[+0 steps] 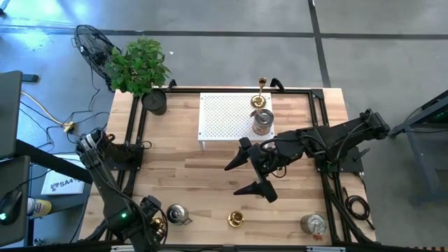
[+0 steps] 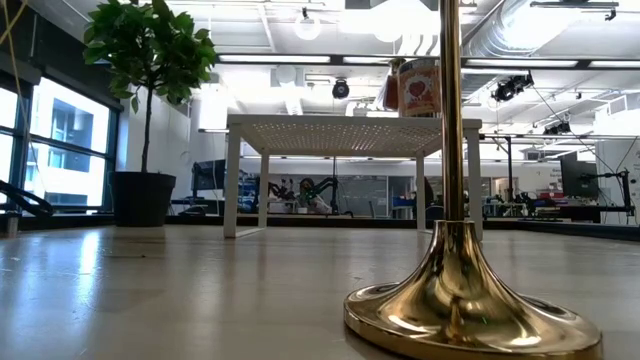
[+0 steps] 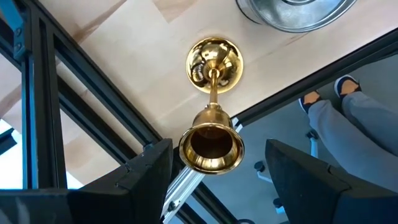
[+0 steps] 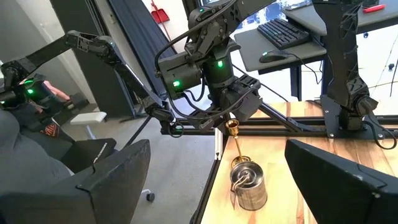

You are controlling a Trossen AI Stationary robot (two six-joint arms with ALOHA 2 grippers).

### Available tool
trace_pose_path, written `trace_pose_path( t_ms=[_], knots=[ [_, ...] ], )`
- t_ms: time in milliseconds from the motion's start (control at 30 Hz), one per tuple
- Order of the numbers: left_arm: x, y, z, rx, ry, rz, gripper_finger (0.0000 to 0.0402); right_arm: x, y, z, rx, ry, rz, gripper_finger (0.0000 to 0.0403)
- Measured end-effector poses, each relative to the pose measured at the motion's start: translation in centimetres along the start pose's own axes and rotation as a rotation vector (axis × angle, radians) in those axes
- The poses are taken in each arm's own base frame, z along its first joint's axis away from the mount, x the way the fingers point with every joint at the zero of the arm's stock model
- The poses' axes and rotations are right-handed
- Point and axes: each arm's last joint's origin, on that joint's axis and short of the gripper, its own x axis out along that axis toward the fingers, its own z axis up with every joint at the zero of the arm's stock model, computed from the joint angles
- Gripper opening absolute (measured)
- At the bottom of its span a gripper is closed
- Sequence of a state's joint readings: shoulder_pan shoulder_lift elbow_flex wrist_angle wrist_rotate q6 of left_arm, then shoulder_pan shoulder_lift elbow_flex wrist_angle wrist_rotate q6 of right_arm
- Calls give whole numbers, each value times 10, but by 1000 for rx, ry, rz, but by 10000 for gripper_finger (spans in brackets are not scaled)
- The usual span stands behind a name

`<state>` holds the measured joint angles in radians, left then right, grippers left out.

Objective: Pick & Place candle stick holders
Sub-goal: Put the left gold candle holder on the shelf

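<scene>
Robotics lab: exposed ceiling ducts, computer desk, concrete floor.

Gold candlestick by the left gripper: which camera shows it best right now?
Left wrist view: the gold candlestick stands upright, seen from above, between the open left gripper fingers. High view shows only a gold glint beside the gripper; right wrist view shows it far off. Low view misses it.

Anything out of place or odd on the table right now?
Nothing stands out. No holder looks toppled: a gold stick and a silver cylinder stand on the white stand, the others along the table's near edge. The left claw, open, straddles an upright near-edge gold stick; the right claw hangs open mid-table.
</scene>
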<state>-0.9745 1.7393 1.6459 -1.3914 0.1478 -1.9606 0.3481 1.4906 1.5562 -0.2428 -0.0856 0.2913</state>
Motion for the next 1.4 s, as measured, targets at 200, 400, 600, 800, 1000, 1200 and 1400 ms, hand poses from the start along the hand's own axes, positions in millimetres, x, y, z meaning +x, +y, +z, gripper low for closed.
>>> trace_pose_path(
  t_ms=[200,400,600,800,1000,1200,1400],
  knots=[
    [0,0,0,0,0,1,250,0,0,0,0,0,0,367],
    [0,0,-1,1,25,6,250,0,0,0,0,0,0,367],
    [0,0,-1,0,18,6,250,0,2,-1,-1,2,7,367],
    [0,0,-1,0,17,6,250,0,4,-1,-2,4,14,367],
    [1,-1,-1,0,14,9,250,0,4,-1,-2,4,13,367],
    [16,0,1,-4,16,38,246,0,4,-1,-2,5,14,367],
    [25,-1,3,18,18,37,210,0,4,-1,-4,5,13,367]
  ],
)
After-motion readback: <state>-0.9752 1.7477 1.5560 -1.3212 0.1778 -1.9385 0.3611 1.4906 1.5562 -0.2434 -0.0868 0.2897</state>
